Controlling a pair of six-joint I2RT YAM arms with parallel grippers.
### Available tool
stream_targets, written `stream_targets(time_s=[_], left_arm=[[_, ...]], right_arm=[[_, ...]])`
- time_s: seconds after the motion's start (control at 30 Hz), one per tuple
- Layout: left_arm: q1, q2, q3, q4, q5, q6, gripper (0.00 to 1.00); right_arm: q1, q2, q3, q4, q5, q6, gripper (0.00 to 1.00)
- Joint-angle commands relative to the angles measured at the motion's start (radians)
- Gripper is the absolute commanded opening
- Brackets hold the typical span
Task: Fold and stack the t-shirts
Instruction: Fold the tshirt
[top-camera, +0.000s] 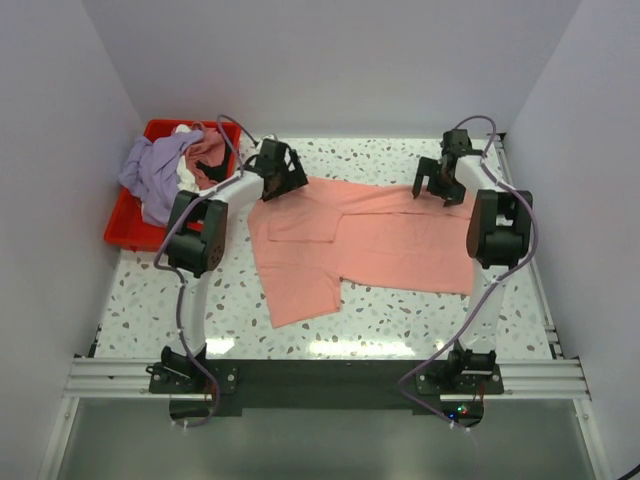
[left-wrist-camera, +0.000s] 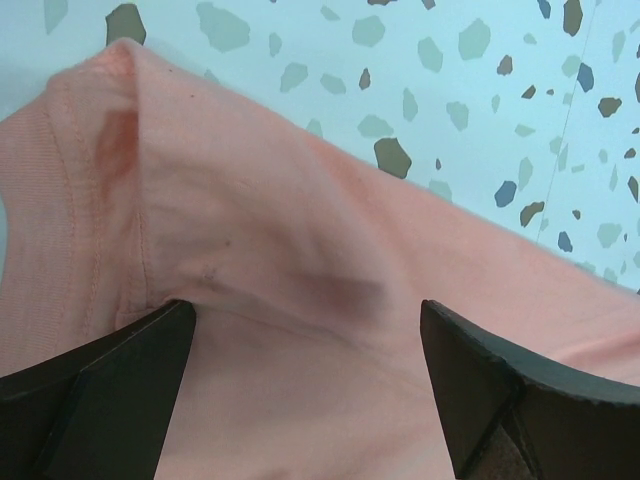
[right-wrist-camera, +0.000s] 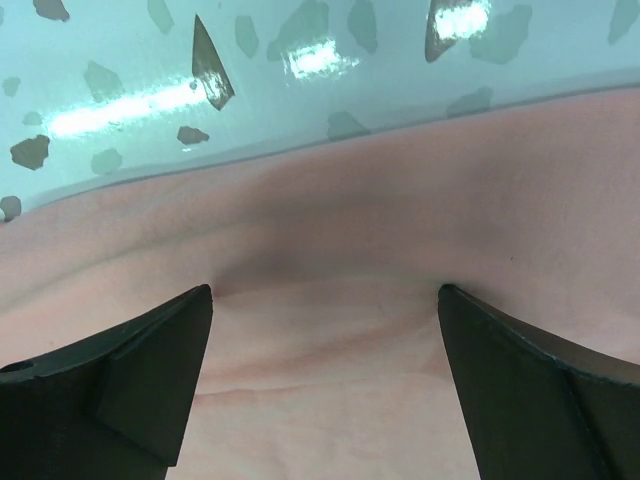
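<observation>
Salmon-pink soft cloth t-shirt (top-camera: 370, 240) lies spread on the speckled white table (top-camera: 400, 315), long axis left to right. The left gripper (top-camera: 283, 178) and right gripper (top-camera: 438, 187) straddle its far edge, jaws apart and empty.

Speckled terrazzo table (top-camera: 400, 320): salmon-pink t-shirt (top-camera: 370, 245) spread flat mid-table; red bin (top-camera: 125, 228) at far-left corner.

I count five t-shirts: one salmon-pink t-shirt (top-camera: 370, 240) spread to the right of the red bin (top-camera: 125, 228), and four heaped inside that bin, namely one lavender t-shirt (top-camera: 152, 172), one white t-shirt (top-camera: 183, 129) (only scraps of it show), one dusty rose t-shirt (top-camera: 207, 150) and one black t-shirt. One bin, one table (top-camera: 400, 315). My grippers number two: left gripper (top-camera: 285, 178), right gripper (top-camera: 441, 185), both right of the bin.
</observation>
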Motion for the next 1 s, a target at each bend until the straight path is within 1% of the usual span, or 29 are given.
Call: stream_targets(time_s=[0.0,0.07,0.1,0.13,0.2,0.23,0.27,0.33,0.37,0.4,0.43,0.47,0.53,0.57,0.6,0.63,0.67,0.73,0.77,0.83,0.87,0.93,0.97], left_arm=[[0.019,0.048,0.077,-0.086,0.005,0.032,1.0],[0.018,0.031,0.1,-0.097,0.008,0.041,1.0],[0.018,-0.003,0.099,-0.097,0.009,0.044,1.0],[0.015,-0.023,0.093,-0.097,0.009,0.049,1.0],[0.004,-0.104,0.042,-0.094,0.002,0.055,1.0],[-0.002,-0.138,0.012,-0.085,-0.004,0.058,1.0],[-0.016,-0.211,-0.064,-0.079,-0.011,0.06,1.0],[-0.033,-0.293,-0.154,-0.074,-0.018,0.054,1.0],[-0.054,-0.378,-0.257,-0.071,-0.034,0.049,1.0],[-0.067,-0.424,-0.315,-0.074,-0.046,0.037,1.0],[-0.082,-0.472,-0.373,-0.079,-0.055,0.028,1.0],[-0.117,-0.567,-0.484,-0.082,-0.075,0.017,1.0],[-0.162,-0.659,-0.597,-0.094,-0.097,-0.021,1.0],[-0.198,-0.748,-0.695,-0.102,-0.101,-0.032,1.0],[-0.214,-0.79,-0.738,-0.137,-0.107,-0.046,1.0],[-0.226,-0.829,-0.814,-0.161,-0.118,-0.083,1.0],[-0.245,-0.906,-0.849,-0.189,-0.139,-0.1,1.0],[-0.26,-0.983,-0.942,-0.258,-0.149,-0.138,1.0],[-0.283,-1.05,-0.968,-0.277,-0.147,-0.152,1.0],[-0.309,-1.109,-1.033,-0.303,-0.117,-0.178,1.0],[-0.33,-1.153,-1.051,-0.307,-0.069,-0.187,1.0],[-0.358,-1.189,-1.106,-0.297,-0.031,-0.23,1.0],[-0.389,-1.21,-1.123,-0.283,0.0,-0.239,1.0]], right_arm=[[-0.009,0.048,0.056,-0.028,-0.044,-0.03,0.99],[-0.009,0.01,0.076,-0.043,-0.044,-0.033,0.99],[-0.008,-0.01,0.075,-0.056,-0.046,-0.034,0.99],[-0.009,-0.066,0.069,-0.053,-0.046,-0.033,0.99],[-0.008,-0.143,0.001,-0.022,-0.047,-0.014,0.99],[-0.008,-0.221,-0.073,-0.01,-0.047,-0.004,0.99],[-0.008,-0.271,-0.115,-0.001,-0.046,0.01,0.99],[-0.008,-0.355,-0.21,0.03,-0.041,0.055,0.99],[-0.008,-0.454,-0.314,0.044,-0.038,0.073,0.99],[-0.008,-0.501,-0.37,0.077,-0.041,0.107,0.99],[-0.008,-0.556,-0.478,0.094,-0.041,0.125,0.99],[-0.008,-0.641,-0.528,0.108,-0.038,0.147,0.99],[-0.009,-0.728,-0.65,0.141,-0.034,0.205,0.99],[-0.009,-0.793,-0.684,0.148,-0.035,0.22,0.99],[-0.008,-0.818,-0.71,0.156,-0.038,0.24,0.99],[-0.009,-0.84,-0.747,0.154,-0.046,0.248,0.99],[-0.008,-0.863,-0.761,0.151,-0.044,0.254,0.99],[-0.009,-0.908,-0.793,0.142,-0.034,0.26,0.99],[-0.008,-0.92,-0.803,0.141,-0.027,0.259,0.99],[-0.009,-0.946,-0.823,0.138,-0.023,0.251,0.99],[-0.008,-0.951,-0.826,0.136,-0.017,0.25,0.99],[-0.008,-0.964,-0.836,0.128,-0.012,0.242,0.99],[-0.009,-0.969,-0.841,0.128,-0.008,0.24,0.99]])
